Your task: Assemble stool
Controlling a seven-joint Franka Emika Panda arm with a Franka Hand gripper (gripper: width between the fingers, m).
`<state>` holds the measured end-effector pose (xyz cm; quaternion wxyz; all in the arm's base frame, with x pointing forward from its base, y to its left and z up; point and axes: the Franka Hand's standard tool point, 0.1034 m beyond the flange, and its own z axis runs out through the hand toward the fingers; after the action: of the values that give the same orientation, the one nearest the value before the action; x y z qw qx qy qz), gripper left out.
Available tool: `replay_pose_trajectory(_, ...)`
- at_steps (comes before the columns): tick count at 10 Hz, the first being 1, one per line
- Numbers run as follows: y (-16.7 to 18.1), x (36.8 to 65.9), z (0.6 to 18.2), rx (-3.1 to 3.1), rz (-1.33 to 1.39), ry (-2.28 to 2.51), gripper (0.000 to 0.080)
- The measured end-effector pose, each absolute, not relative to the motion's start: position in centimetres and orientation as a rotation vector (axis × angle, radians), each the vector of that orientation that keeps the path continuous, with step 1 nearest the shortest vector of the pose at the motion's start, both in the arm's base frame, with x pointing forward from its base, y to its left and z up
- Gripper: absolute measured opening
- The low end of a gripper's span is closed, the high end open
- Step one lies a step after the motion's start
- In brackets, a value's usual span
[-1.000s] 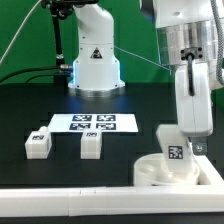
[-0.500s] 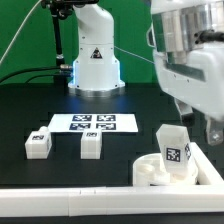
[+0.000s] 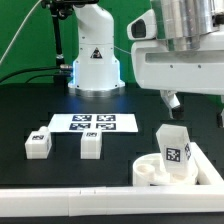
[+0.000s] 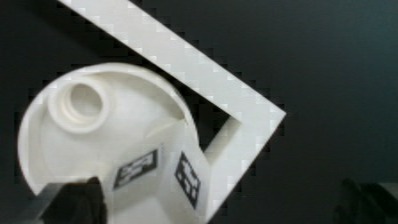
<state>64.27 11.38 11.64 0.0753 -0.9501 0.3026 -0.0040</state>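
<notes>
The stool's round white seat (image 3: 150,174) lies at the front of the exterior view's right, in the corner of the bar. One tagged block leg (image 3: 172,147) stands upright on it, with nothing gripping it. Two more legs (image 3: 38,144) (image 3: 91,145) lie loose on the exterior view's left. My gripper (image 3: 197,104) hangs above the standing leg, open and empty, one dark fingertip (image 3: 172,100) just above the leg's top. In the wrist view the seat (image 4: 80,135), a round socket (image 4: 84,97) in it and the tagged leg (image 4: 164,172) lie below the open gripper (image 4: 214,212).
A long white L-shaped bar (image 3: 60,199) runs along the front edge and turns up past the seat (image 4: 196,70). The marker board (image 3: 92,123) lies behind the loose legs. The arm's white base (image 3: 95,60) stands at the back.
My gripper has let go of the leg on the seat, opened wide and risen straight up from it. The leg stays upright where it was.
</notes>
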Motion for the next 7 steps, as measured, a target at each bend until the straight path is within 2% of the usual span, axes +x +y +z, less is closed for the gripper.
replay_pose_trajectory(3,11.15,64.18,11.36,-3.005,-0.079,0.156,0.0649)
replay_pose_trajectory(7,10.95,64.07,11.2,-3.016,-0.098,-0.239,0.0649)
